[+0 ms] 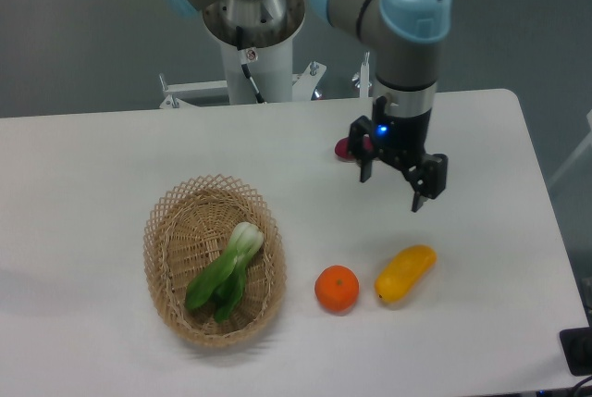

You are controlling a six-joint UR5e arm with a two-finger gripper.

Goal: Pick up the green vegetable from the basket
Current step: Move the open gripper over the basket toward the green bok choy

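The green vegetable [227,273] lies inside the basket [166,217] at the front-left part of the table [92,166], well apart from the pincer [391,185], which hangs above the table's right-centre area, farther back and to the right in the camera view. The pincer's two fingers [418,195] stand spread with a clear gap between them, and nothing is held in that gap. A blue light glows on the wrist above them.

Between the pincer and the basket the white surface is bare. An orange [336,288] sits just right of the basket's near end, and a yellow fruit [405,272] lies beside it farther right, both nearer the front edge than the pincer. A purple sweet potato [345,148] shows partly behind the pincer, mostly hidden by it. The basket sits some way in from the table's front and left edges; its openwork rim rises around the vegetable on all sides.

The vegetable's long axis runs diagonally: the pale stem end points toward the back right, and the dark leaves point toward the front left, resting on the basket's floor.
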